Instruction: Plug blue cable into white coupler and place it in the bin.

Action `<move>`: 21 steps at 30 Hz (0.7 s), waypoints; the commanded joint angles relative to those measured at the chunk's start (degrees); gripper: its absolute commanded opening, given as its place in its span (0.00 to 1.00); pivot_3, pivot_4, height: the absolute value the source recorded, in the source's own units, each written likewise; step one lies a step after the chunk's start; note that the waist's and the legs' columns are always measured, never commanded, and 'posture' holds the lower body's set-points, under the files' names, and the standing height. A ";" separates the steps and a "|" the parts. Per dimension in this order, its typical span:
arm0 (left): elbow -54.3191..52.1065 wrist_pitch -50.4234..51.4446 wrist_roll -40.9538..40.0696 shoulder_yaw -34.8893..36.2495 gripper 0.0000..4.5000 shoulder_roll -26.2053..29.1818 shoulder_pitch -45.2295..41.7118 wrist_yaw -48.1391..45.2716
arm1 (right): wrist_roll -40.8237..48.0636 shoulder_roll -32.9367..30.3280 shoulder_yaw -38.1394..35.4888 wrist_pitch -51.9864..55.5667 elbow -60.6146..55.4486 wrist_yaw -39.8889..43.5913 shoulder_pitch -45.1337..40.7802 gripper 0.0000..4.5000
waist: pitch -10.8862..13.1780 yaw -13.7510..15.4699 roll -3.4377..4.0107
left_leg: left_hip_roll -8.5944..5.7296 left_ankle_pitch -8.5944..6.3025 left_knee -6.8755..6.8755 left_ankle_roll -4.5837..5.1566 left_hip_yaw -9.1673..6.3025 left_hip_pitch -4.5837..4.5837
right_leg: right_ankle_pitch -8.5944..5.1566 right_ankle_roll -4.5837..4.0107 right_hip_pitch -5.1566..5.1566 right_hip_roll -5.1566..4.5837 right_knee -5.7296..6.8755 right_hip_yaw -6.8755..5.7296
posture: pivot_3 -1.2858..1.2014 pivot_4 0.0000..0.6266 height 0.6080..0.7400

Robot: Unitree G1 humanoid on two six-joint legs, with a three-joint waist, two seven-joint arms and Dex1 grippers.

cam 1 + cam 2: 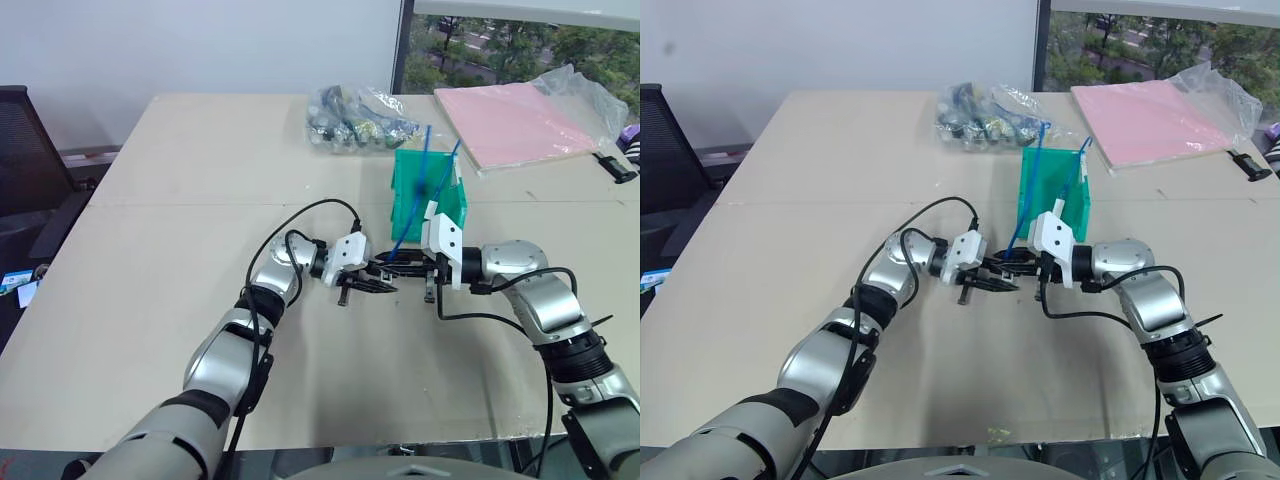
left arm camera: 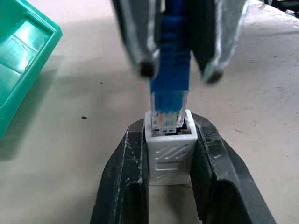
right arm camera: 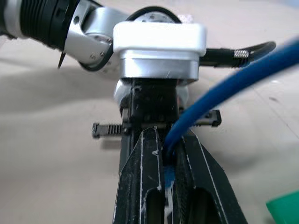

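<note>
Head views: both arms meet over the beige table, in front of the bin. Left gripper and right gripper point at each other, tips nearly touching. The blue cable rises from between them in a nearly straight strand in front of the bin. Behind the bin lies a clear bag of bundled cables; a pink pad lies far right under loose plastic.

Left wrist view adds the detail: left fingers pinch the white coupler by its sides, socket facing out. The cable's clear plug sits at the socket mouth, partly in; seating depth unclear.

Right wrist view: right fingers pressed together on the cable just behind its plug.

No readable writing anywhere; the coupler carries only moulded diagonal ridges.
</note>
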 commanded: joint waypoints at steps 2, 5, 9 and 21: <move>0.53 0.41 3.13 -2.76 0.13 -1.28 2.56 -1.93 | -5.79 -1.60 5.07 -0.81 6.00 1.05 1.55 0.00 | -0.40 -0.11 -0.05 | 0.00 -0.02 0.00 0.03 0.00 0.02 | 0.00 0.00 0.00 0.00 0.00 0.00 | 0.52 0.24 0.91; 0.43 0.60 3.02 -2.54 0.13 -1.16 2.39 -1.77 | -6.88 -1.70 6.35 -2.06 8.04 1.64 1.92 0.00 | -0.59 -0.11 -0.04 | 0.03 -0.03 0.00 0.04 -0.03 0.07 | 0.00 0.00 0.03 0.04 0.03 -0.01 | 0.52 0.24 0.91; 0.09 1.00 2.82 -2.10 0.13 -0.95 2.34 -1.93 | -6.87 -2.47 6.30 -1.59 8.19 1.83 2.23 0.00 | -0.89 -0.06 0.01 | 0.04 -0.03 0.00 0.04 -0.04 0.07 | -0.01 -0.01 0.03 0.04 0.04 -0.01 | 0.52 0.24 0.91; -0.38 1.59 2.54 -1.64 0.13 -1.26 2.86 -2.28 | -1.97 -0.83 1.86 1.33 5.52 -2.58 4.71 0.00 | -0.93 0.14 0.02 | 0.00 -0.05 0.03 0.07 -0.05 0.04 | -0.01 -0.01 0.07 0.00 -0.01 -0.02 | 0.52 0.24 0.91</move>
